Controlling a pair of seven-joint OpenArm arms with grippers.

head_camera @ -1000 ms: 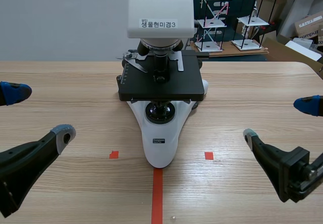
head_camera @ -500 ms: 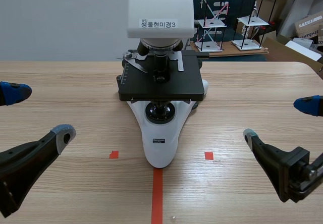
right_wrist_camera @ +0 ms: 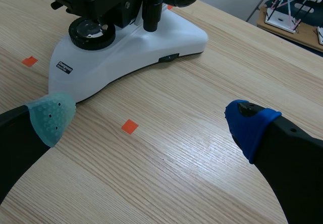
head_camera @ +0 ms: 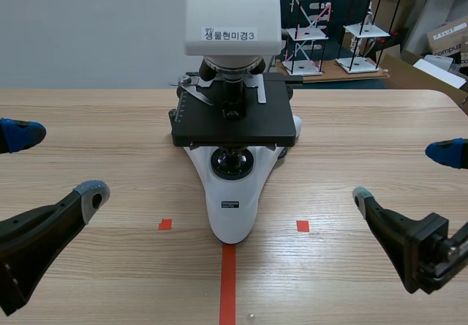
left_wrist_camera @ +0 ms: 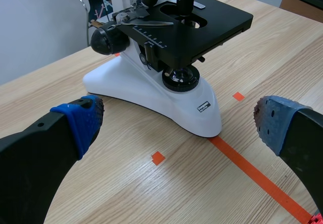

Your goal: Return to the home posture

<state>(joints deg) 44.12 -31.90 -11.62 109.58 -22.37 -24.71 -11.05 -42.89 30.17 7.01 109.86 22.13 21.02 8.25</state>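
- Along the near edge of the tabletop (head_camera: 110, 120), the two arms sit low and mirrored, one toward each near corner.
- Toward the left edge, the left arm's fingers (head_camera: 51, 219) are spread wide and released, holding nothing. In the left wrist view their blue pads (left_wrist_camera: 81, 120) frame the microscope's white base, the orange-red tape and wood.
- Toward the right edge, the right arm's fingers (head_camera: 398, 233) are likewise spread apart above the wood, with nothing between them.
- At the middle of the tabletop the microscope (head_camera: 232, 200) stands upright. Its white base points at the near edge and ends at the orange-red tape line (head_camera: 228, 281). Both sets of fingers are well apart from it.
- As a judgement, the task looks done or all but done, since both arms are clear of the microscope, symmetric and empty.
- At most a small settling of the joints seems left, and whether the pose matches home exactly cannot be told from these views.
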